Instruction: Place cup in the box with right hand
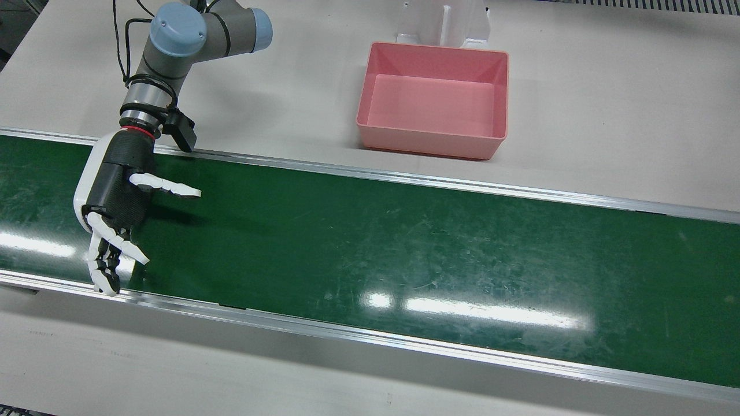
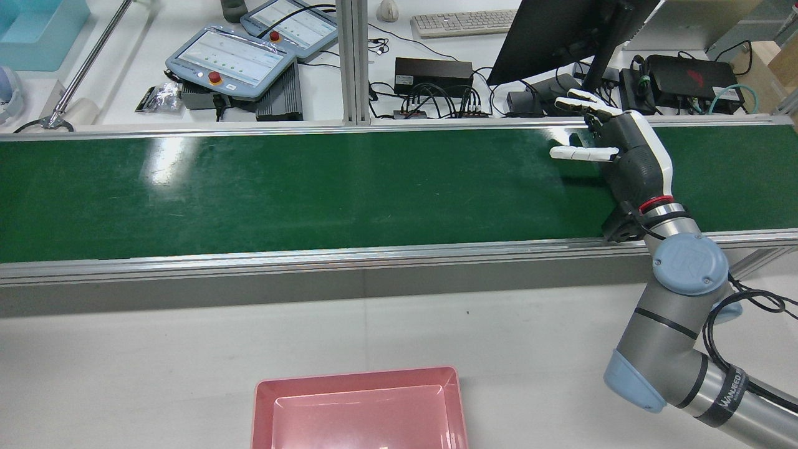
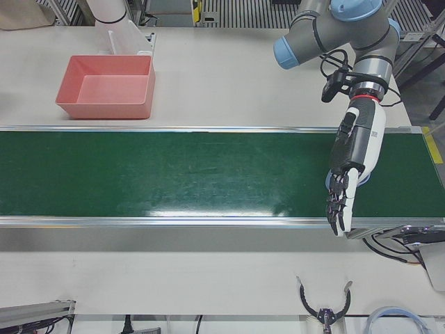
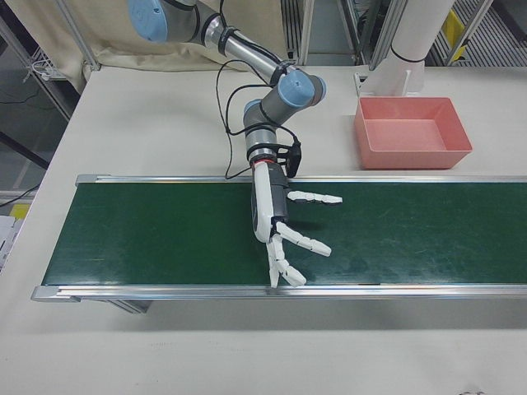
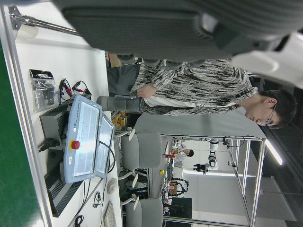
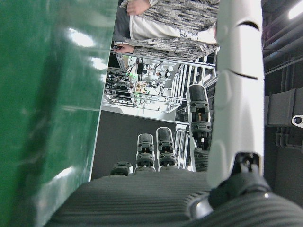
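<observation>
My right hand [image 1: 115, 196] [image 2: 623, 156] [image 4: 276, 214] hovers over the green conveyor belt [image 1: 404, 242], open, with fingers spread and nothing in it. The pink box [image 1: 428, 141] [image 2: 358, 380] [image 4: 412, 156] stands empty on the white table behind the belt. My left hand [image 3: 354, 156] hangs over the belt's far end, its fingers straight and pointing nearly level. A pale blue rounded shape [image 3: 368, 179] peeks out behind it; I cannot tell whether it is the cup. No cup shows clearly in any view.
Aluminium rails [image 1: 404, 176] edge the belt on both sides. A white pedestal [image 1: 442, 23] stands right behind the box. Beyond the belt are teach pendants [image 2: 230, 62], a monitor [image 2: 561, 31], cables, and a person [image 5: 189, 90].
</observation>
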You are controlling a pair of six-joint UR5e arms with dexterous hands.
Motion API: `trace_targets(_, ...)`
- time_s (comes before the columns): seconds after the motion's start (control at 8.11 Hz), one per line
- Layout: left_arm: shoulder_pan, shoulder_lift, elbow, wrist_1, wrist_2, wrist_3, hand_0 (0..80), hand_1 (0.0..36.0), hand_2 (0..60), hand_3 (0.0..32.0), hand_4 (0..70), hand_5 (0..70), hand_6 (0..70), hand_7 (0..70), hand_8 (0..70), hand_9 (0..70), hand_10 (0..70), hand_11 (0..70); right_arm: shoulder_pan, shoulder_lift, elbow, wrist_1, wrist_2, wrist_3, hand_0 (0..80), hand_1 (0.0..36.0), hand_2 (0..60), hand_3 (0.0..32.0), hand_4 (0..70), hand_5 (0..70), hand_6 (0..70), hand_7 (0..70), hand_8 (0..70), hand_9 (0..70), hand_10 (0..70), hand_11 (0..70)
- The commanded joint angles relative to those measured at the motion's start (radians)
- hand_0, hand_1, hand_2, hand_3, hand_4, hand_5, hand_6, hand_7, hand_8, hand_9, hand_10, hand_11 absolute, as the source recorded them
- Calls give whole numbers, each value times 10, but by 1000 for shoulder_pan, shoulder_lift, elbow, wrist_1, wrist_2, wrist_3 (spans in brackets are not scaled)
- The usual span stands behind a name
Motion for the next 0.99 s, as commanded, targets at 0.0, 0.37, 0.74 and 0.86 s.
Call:
trace_targets(0.0, 0, 0, 0, 1, 0, 1, 0, 0, 0, 0, 0, 0, 0, 0, 0, 0, 0, 0, 1, -14, 7, 1, -6, 1, 625, 209, 55, 0, 260, 73, 69, 254, 93, 179, 7, 33)
trace_targets(0.37, 0, 0, 0, 0, 0, 1, 0, 0, 0, 0, 0, 0, 0, 0, 0, 0, 0, 0, 0, -1, -2, 1, -9, -2, 641, 182, 0, 0, 243, 76, 66, 231, 93, 175, 11, 39)
trace_targets(0.74, 0, 0, 0, 1, 0, 1, 0, 0, 0, 0, 0, 0, 0, 0, 0, 0, 0, 0, 10, 21, -19, 1, -11, -7, 616, 185, 22, 0, 261, 72, 67, 245, 92, 178, 12, 38)
trace_targets(0.86, 0, 0, 0, 0, 0, 1, 0, 0, 0, 0, 0, 0, 0, 0, 0, 0, 0, 0, 10, 30, -30, 1, -11, -8, 615, 184, 22, 0, 276, 71, 69, 252, 93, 179, 13, 39)
